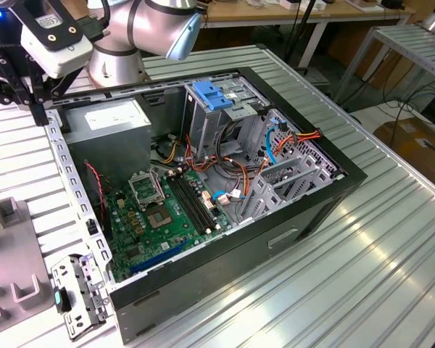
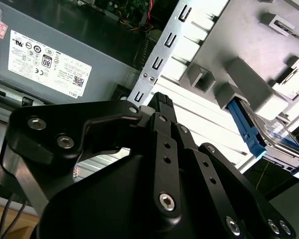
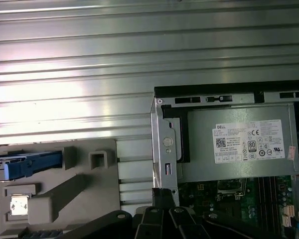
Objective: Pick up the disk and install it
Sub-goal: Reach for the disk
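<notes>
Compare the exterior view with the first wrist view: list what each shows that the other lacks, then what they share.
Exterior view: the pale blue bracket on the drive cage and orange cables inside the case. First wrist view: the disk, blue-railed, in the grey holder beside the case. Shared: the power supply, the green motherboard, the grey holder and the ribbed table.

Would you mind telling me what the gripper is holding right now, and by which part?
Nothing is held: the gripper is shut on empty air by the computer case, and the disk lies apart on the grey fixture.
</notes>
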You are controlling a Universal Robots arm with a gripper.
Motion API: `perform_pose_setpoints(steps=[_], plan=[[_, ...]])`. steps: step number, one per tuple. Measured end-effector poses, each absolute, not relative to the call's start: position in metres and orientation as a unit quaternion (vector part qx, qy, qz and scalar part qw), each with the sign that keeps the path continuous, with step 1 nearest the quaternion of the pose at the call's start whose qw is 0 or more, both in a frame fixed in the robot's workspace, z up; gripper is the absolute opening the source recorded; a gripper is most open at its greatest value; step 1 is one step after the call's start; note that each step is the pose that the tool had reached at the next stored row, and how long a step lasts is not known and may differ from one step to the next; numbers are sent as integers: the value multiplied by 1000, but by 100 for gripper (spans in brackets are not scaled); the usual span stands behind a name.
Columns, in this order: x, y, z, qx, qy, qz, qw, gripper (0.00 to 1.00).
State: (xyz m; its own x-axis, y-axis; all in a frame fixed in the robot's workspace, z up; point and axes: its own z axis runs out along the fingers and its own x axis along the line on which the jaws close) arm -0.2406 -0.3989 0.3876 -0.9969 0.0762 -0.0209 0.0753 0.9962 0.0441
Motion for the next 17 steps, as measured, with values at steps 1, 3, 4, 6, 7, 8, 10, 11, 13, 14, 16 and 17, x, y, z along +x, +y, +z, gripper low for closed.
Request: perform_pose_setpoints(steps=[1,3,4,6,7,8,10,11,13,14,16,17], plan=[[-241,-399,388,38,999,22,11,11],[-242,-399,388,38,999,22,11,11],[-243,-399,388,38,999,22,11,11],[-245,-399,387,38,999,22,11,11],[-245,-399,387,38,999,22,11,11],[-246,-399,387,38,999,22,11,11],[-248,-399,387,38,999,22,11,11],[-249,-399,387,38,999,22,11,11],[-250,-399,387,38,999,22,11,11],[-251,-399,387,38,999,22,11,11],[-252,-399,387,38,999,22,11,11],[-253,-399,387,38,999,22,11,11]])
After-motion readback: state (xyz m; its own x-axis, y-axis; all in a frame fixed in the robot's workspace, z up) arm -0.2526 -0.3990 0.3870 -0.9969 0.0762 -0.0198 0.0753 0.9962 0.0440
